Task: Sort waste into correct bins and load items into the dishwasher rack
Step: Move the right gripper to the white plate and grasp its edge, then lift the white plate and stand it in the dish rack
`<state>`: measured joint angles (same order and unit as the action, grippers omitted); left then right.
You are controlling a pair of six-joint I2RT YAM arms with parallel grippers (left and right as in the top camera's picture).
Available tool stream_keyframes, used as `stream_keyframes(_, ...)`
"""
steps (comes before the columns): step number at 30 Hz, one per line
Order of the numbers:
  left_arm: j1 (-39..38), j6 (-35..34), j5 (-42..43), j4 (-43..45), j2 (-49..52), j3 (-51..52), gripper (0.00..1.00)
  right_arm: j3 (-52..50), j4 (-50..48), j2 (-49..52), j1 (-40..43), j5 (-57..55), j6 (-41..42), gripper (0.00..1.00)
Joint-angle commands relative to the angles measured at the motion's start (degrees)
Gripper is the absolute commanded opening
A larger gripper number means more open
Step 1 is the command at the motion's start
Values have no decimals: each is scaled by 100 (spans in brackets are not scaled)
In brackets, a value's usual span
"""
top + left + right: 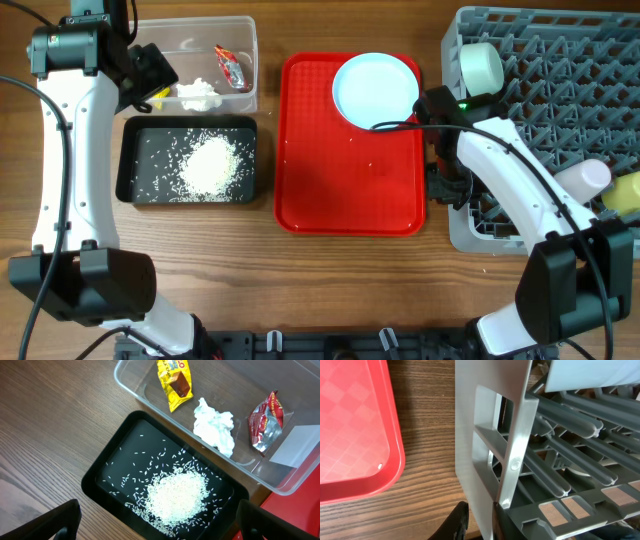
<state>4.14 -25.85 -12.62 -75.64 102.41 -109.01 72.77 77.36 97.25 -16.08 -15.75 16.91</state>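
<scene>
**Wooden surface: plate not yet racked, right claw moving beside rack wall**

Wooden surface (300, 280) carries, at its right edge, the grey rack (560, 50), already holding a pale-green bowl (480, 65), a pink cup (585, 178) and a yellow cup (622, 190). At mid-surface lies the red tray (340, 190), with the light-blue plate (375, 90) flat in its far right corner.

Handling, as judged: the plate is stiff, smooth, likely slippery and breakable. Because it lies flat, only the rim offers a hold, best on the side nearest the rack.

Right claw (440, 185): nearly shut but opening, moving beside the rack's left wall, empty. Both fingers show in front of the wall.

Left claw (160, 530): fully spread, empty, above the black tray (125, 160) of rice (212, 165).

At the far left corner, the clear tub (255, 60) holds a tissue (198, 95) and wrappers (232, 65).

Obstructions: the right arm crosses between plate and rack, and the red tray's raised lip hinders sliding the plate out.
</scene>
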Motion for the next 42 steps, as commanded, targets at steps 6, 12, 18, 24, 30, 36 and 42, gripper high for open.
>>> stream_keyframes(6,22,-55,-92,2,-116,37,100,1075,-1613,-111,-2,1757,-258,55)
stream_keyframes(12,22,-55,-92,2,-116,37,100,1176,-3287,879,2,1676,664,63)
stream_keyframes(18,22,-55,-92,2,-116,37,100,1169,-3908,1493,103,1878,1154,100)
stream_keyframes(24,22,-55,-92,2,-116,37,100,1147,-4039,1895,103,1587,2133,51)
stream_keyframes(30,22,-55,-92,2,-116,37,100,1147,-3998,2417,105,1580,2225,42)
stream_keyframes(36,22,-55,-92,2,-116,37,100,1147,-4046,2555,105,1408,2205,4)
stream_keyframes(42,22,-55,-92,2,-116,37,100,1156,-4242,2551,107,1364,1368,4)
